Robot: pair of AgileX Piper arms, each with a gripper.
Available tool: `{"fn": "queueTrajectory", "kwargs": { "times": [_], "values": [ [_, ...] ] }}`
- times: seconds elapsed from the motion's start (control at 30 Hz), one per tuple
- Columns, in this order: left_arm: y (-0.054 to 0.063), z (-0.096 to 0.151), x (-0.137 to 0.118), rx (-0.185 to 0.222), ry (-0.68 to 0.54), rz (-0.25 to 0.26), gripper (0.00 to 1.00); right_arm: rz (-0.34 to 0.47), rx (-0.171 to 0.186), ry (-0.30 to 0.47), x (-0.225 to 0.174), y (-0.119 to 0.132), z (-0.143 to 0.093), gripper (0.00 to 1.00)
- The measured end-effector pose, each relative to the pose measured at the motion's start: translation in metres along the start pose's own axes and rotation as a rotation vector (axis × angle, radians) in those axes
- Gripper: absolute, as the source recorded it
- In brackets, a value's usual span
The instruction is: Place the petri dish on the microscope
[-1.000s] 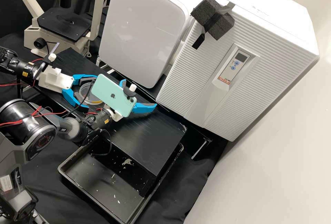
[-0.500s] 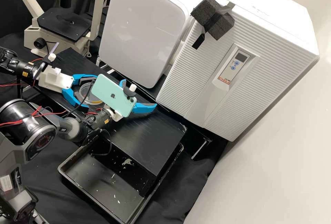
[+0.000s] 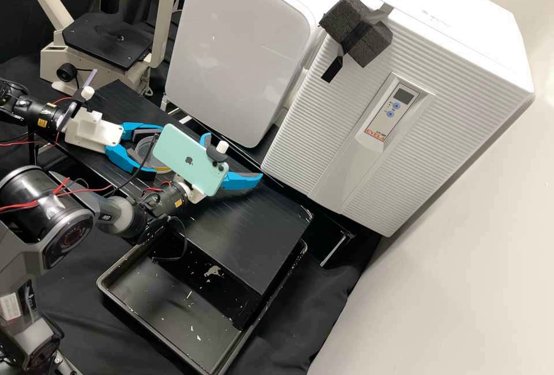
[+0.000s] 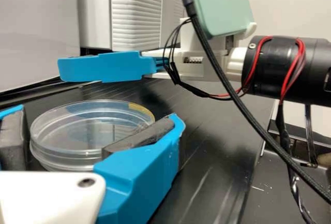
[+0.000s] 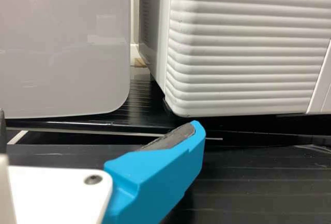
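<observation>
In the high view my left gripper (image 3: pixel 154 153) is closed around the clear petri dish (image 3: pixel 144 147), over the black platform. The left wrist view shows the petri dish (image 4: pixel 93 125) between the grey pads of my left gripper (image 4: pixel 96 120); I cannot tell whether it touches the surface below. Partly hidden by a phone, my right gripper (image 3: pixel 232 157) stands open with nothing in it, beyond the dish. In the right wrist view one blue finger of my right gripper (image 5: pixel 98 125) shows clearly. The microscope (image 3: pixel 107 40) stands at the back left, its black stage bare.
The mint phone (image 3: pixel 190 158) on the right arm overlaps part of the dish. Two white cabinets (image 3: pixel 242 46) (image 3: pixel 323 132) line the back of the black platform (image 3: pixel 248 236). A black tray (image 3: pixel 167 300) lies in front, and a dark cable crosses near the dish.
My left gripper's fingers have drawn in around the dish, and gripper and dish have shifted slightly up in the high view. The right arm has kept still.
</observation>
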Motion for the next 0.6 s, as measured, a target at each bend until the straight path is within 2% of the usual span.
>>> {"fn": "queueTrajectory", "kwargs": {
  "times": [0.6],
  "values": [
    [0.0009,-0.0038,-0.0021,-0.015,0.016,0.014,0.00,0.000,0.000,0.000,0.0000,0.0000,0.0000,1.00]
  ]
}}
